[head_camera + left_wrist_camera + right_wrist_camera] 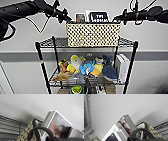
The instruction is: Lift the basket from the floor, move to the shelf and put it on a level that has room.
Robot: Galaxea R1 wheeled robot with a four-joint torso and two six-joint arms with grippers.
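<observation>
The cream checkered basket (92, 35) stands on the level (52, 42), the top wire tier of the black shelf (38, 53), toward its right side. Several flat boxes (98, 17) stick up out of it. My left gripper (68, 18) is at the basket's left top corner and my right gripper (116, 18) at its right top corner. The left wrist view has the woven basket (25, 133) close up with my gripper's dark curved finger at its rim. Its other end (152, 130) and my right gripper's finger appear in the right wrist view.
Colourful plush toys (82, 66) and a white box (122, 66) fill the tier below. More items (76, 89) sit lower down. A pale wall with a grey band (20, 56) runs close behind the rack. The top tier's left part is bare.
</observation>
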